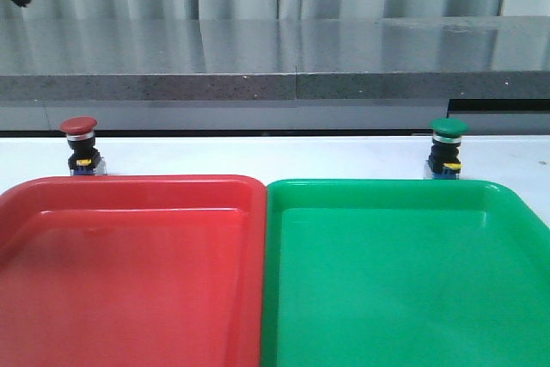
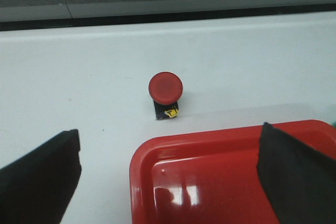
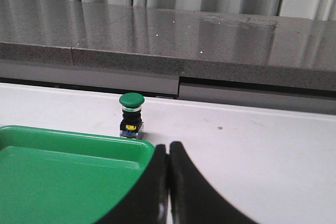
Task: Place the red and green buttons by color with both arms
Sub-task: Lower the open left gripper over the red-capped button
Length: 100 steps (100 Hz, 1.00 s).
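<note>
My left gripper [image 2: 168,182] is wide apart, my right gripper [image 3: 168,182] pressed together (empty), the red button [image 1: 79,145] and green button [image 1: 448,149] standing upright behind the trays [image 1: 258,212].

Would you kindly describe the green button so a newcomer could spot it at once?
Find the green tray on the right. On the white table just behind its far edge stands the green button, upright. Its green cap distinguishes it from the red-capped button behind the red tray.

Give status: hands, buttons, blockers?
Left hand open, right hand shut, both empty. Red button and green button upright on table, outside trays. Nothing in the way.
</note>
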{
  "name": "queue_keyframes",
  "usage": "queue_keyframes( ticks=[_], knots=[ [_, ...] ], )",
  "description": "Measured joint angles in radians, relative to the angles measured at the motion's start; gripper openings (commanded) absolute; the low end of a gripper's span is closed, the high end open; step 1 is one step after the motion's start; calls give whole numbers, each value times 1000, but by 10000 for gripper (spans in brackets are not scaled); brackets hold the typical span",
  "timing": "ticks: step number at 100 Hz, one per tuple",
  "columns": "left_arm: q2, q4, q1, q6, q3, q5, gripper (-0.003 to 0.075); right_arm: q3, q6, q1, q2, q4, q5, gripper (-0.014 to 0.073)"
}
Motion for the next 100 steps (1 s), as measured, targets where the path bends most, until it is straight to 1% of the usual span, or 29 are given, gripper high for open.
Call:
queue_keyframes(
  ticks=[23, 51, 81, 100],
  knots=[
    [204, 0, 0, 0, -116, -13, 640, 0, 0, 0, 0, 0, 0, -67],
    [386, 0, 0, 0, -212, -20, 640, 0, 0, 0, 0, 0, 0, -67],
    [514, 0, -2, 0, -284, -44, 640, 0, 0, 0, 0, 0, 0, -67],
    [565, 0, -18, 0, -300, -52, 640, 0, 0, 0, 0, 0, 0, -67]
  ],
)
